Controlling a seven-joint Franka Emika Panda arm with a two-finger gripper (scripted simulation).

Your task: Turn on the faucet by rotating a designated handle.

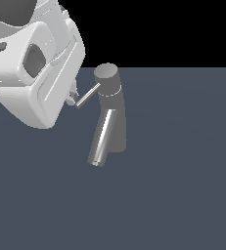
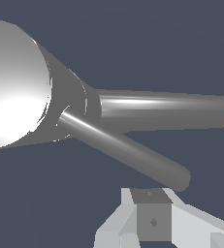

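Observation:
The faucet is a grey tapered tap standing upright on the floor, with a round cap and a shiny slanted spout tube. The handle, a thin dark-grey rod, sticks out of the cap toward the exterior view's left. My gripper sits right at the rod's free end, its fingers together with nothing between them. In the wrist view the cap is large and bright. From it run the handle and the thicker spout, and the gripper lies just beyond the handle's tip.
The large white hand and wrist of the arm fill the exterior view's upper left, beside the faucet. A flat dark blue-grey floor lies all around the tap.

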